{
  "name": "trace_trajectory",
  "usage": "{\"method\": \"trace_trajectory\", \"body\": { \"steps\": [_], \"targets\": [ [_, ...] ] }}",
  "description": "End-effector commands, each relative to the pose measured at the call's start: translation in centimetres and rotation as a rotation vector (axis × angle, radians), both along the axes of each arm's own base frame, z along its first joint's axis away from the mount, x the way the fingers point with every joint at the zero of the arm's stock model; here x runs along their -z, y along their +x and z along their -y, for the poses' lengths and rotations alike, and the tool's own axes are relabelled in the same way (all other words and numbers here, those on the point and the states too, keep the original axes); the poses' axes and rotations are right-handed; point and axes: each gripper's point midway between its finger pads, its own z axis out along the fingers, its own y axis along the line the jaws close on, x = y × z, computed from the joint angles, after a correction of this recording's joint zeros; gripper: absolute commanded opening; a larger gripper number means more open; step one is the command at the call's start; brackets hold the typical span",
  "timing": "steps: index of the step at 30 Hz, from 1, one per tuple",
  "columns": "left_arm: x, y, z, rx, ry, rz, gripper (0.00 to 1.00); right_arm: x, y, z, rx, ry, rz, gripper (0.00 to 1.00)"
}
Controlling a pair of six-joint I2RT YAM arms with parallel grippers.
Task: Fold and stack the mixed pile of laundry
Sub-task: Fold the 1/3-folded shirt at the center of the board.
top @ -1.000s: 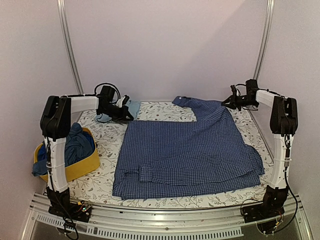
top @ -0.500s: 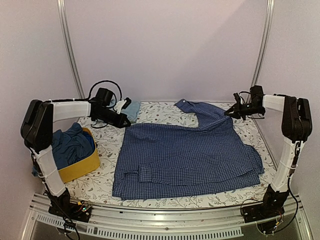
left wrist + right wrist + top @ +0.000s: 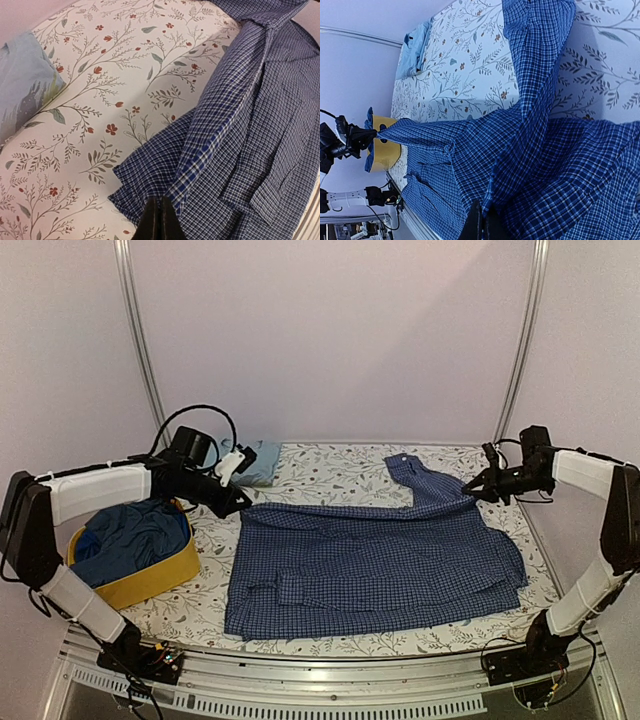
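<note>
The navy-and-white checked shirt (image 3: 370, 560) lay spread across the floral-covered worktop (image 3: 330, 465). The left gripper (image 3: 243, 504) had its jaws pinched tight on the shirt's far left corner, and the right gripper (image 3: 468, 487) had its jaws clamped on the far right edge, lifting it slightly. A folded light blue T-shirt (image 3: 258, 462) sat at the back, and dark blue clothes (image 3: 130, 538) filled the yellow basket (image 3: 160, 578).

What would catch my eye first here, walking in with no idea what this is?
The big navy-and-white checked shirt is spread across the middle of the flowery table cover. Its far edge is pinched at either end by the left gripper and the right gripper. Next comes the yellow basket at the left with dark blue clothes in it, and a light blue T-shirt near the far left corner.
</note>
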Motion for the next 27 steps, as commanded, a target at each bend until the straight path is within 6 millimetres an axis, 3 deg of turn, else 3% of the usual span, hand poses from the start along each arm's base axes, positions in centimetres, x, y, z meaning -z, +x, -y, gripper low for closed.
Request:
{"method": "trace_trajectory", "body": {
  "steps": [1,8,14,21,27],
  "targets": [
    [1.0,-3.4,0.4,0.076,0.058,0.006,0.00,2.2,-4.0,0.2,0.020,-0.033,-0.092,0.00],
    [5.2,-6.4,1.4,0.120,0.155,-0.060,0.00,6.3,-7.5,0.7,0.073,-0.065,-0.223,0.00],
    [8.5,-6.9,1.7,0.116,0.228,-0.122,0.00,8.7,-8.1,1.4,0.123,-0.102,-0.289,0.00],
    [9.4,-6.8,1.8,0.116,0.240,-0.129,0.00,10.8,-7.0,2.0,0.142,-0.126,-0.329,0.00],
    [9.6,-6.9,1.5,0.112,0.256,-0.124,0.00,11.5,-7.6,2.1,0.118,-0.151,-0.373,0.00]
  ]
}}
